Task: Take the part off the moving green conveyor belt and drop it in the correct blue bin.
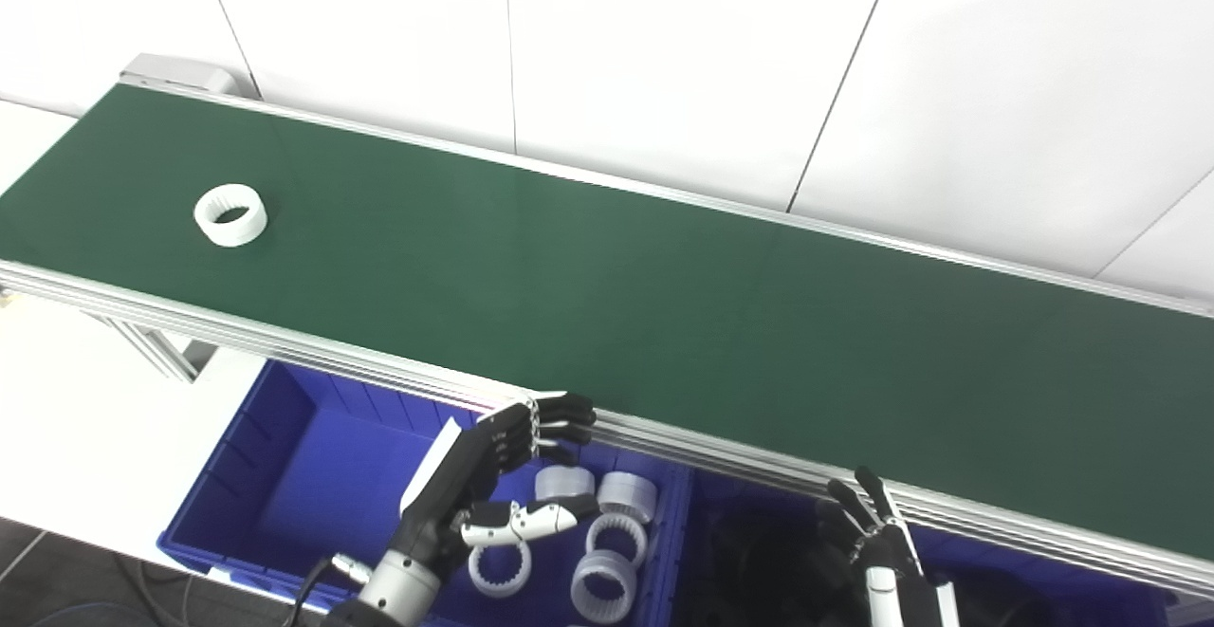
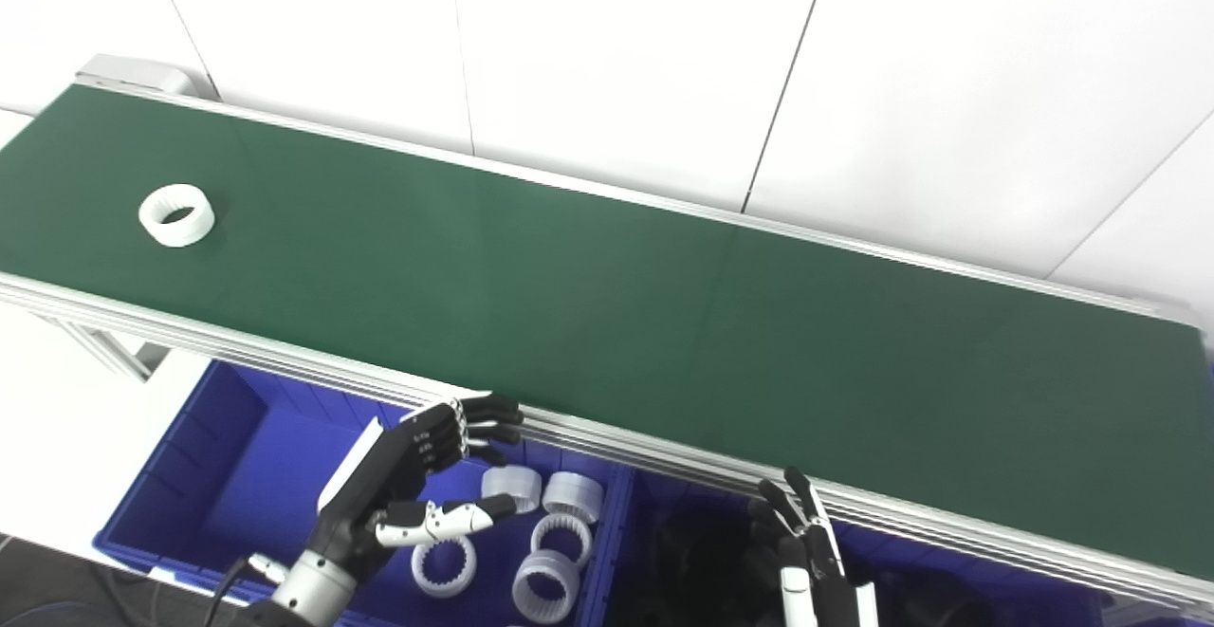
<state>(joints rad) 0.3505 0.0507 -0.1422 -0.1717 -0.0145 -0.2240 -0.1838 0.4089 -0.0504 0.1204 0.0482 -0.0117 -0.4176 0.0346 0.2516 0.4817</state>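
A white ribbed ring part lies on the green conveyor belt near its far left end. My left hand hovers open over the left blue bin, below the belt's front rail, fingers apart and holding nothing. Several white ring parts lie in that bin just right of the hand. My right hand stands at the bottom edge over the right blue bin, fingers spread upward and empty.
The belt's aluminium front rail runs diagonally between the hands and the belt. The right bin holds dark parts. A white wall rises behind the conveyor. The belt frame's leg stands at the left.
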